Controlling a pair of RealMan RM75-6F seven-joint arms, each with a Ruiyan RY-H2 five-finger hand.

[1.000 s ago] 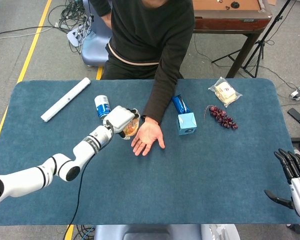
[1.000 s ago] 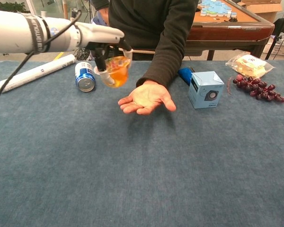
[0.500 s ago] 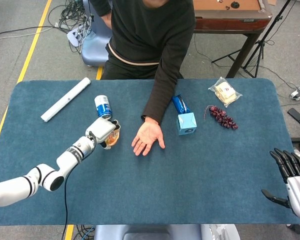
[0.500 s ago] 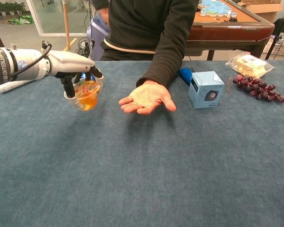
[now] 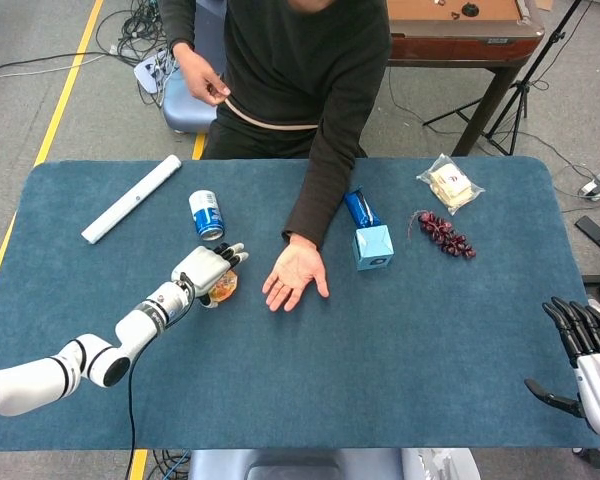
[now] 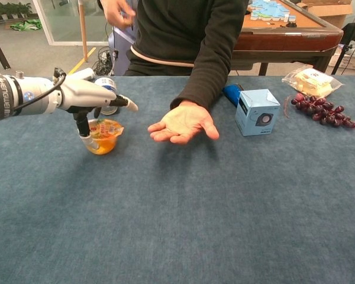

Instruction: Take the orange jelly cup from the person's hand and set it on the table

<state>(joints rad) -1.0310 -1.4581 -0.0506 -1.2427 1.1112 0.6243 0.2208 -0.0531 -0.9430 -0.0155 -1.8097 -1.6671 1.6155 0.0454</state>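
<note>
The orange jelly cup (image 5: 224,287) (image 6: 104,135) stands upright on the blue table (image 5: 380,350), left of the person's empty, palm-up hand (image 5: 296,275) (image 6: 183,121). My left hand (image 5: 205,268) (image 6: 92,97) hovers over the cup with its fingers stretched out above it. Its thumb points down along the cup's left side, and the fingers no longer wrap the cup. My right hand (image 5: 585,365) shows only in the head view, at the table's near right edge, fingers apart and holding nothing.
A blue can (image 5: 206,214) (image 6: 108,84) lies just behind the left hand. A white tube (image 5: 130,198) lies far left. A blue box (image 5: 373,247) (image 6: 257,111), grapes (image 5: 442,232) (image 6: 322,109) and a snack bag (image 5: 449,184) sit to the right.
My left hand carried the cup away from the person's hand to the left, lowered it onto the table, and spread its fingers off it. The person's palm stayed in place.
</note>
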